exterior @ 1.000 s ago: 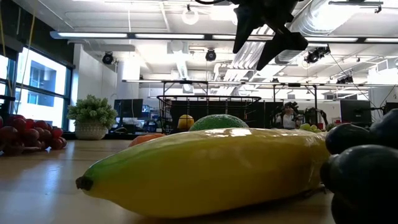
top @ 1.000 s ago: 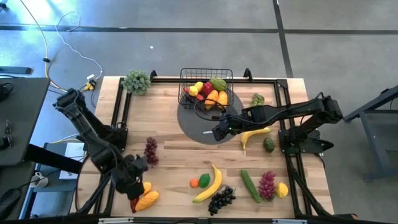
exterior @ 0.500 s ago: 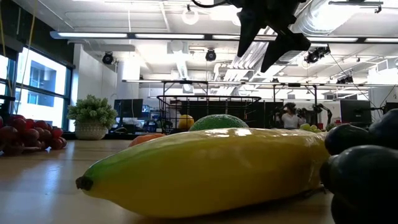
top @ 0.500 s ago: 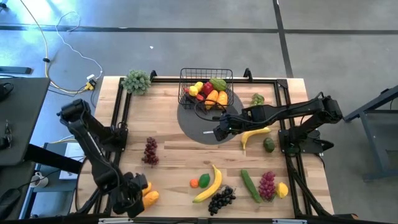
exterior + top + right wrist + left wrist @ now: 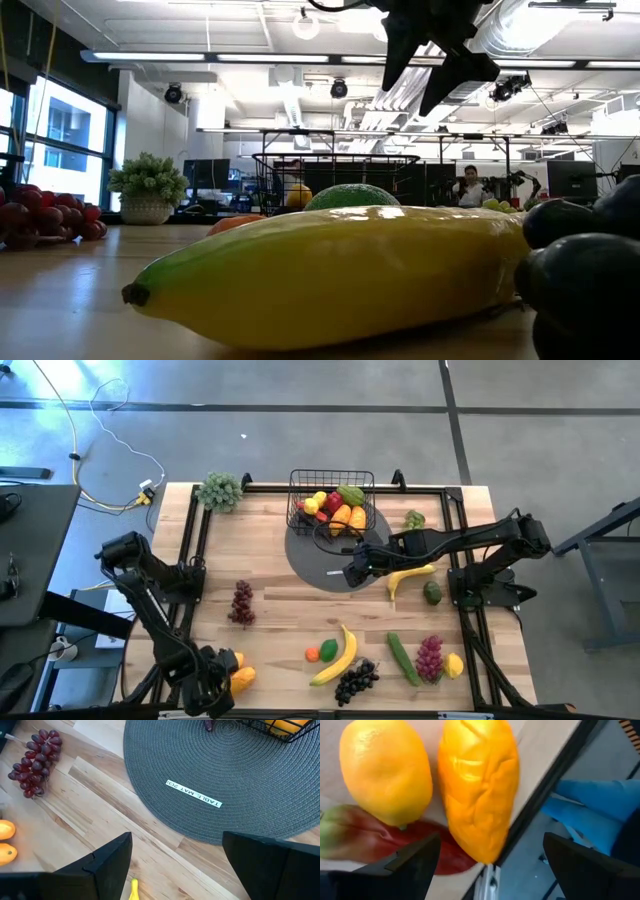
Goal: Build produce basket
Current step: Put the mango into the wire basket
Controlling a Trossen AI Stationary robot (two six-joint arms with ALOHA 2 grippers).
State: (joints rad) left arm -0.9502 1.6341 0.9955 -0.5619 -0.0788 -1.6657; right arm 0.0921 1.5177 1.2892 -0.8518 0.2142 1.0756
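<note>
The black wire basket (image 5: 332, 500) stands on the far part of the grey round mat (image 5: 315, 560) and holds red, yellow, orange and green produce. My left gripper (image 5: 208, 685) (image 5: 490, 865) is open at the table's near-left corner. It hangs over an orange pepper-like piece (image 5: 477, 790), a yellow-orange round fruit (image 5: 385, 767) and a red-and-green piece (image 5: 370, 840); its fingers stand on either side of the orange piece's end. My right gripper (image 5: 355, 570) (image 5: 175, 870) (image 5: 430, 45) is open above the mat's near-right part, beside a banana (image 5: 408, 575).
Lying on the wood are purple grapes (image 5: 241, 603), a banana (image 5: 338, 657), orange and green pieces (image 5: 322, 652), black grapes (image 5: 356, 680), a cucumber (image 5: 403, 658), red grapes (image 5: 430, 656), a lemon (image 5: 454, 665), an avocado (image 5: 432, 592) and green grapes (image 5: 414, 519). A leafy bunch (image 5: 220, 491) sits at the far-left corner. A black frame rails the table's edges.
My left gripper has moved toward the table's near edge, into the near-left corner, and now covers the red piece that showed beside the orange one. The produce has stayed in place.
</note>
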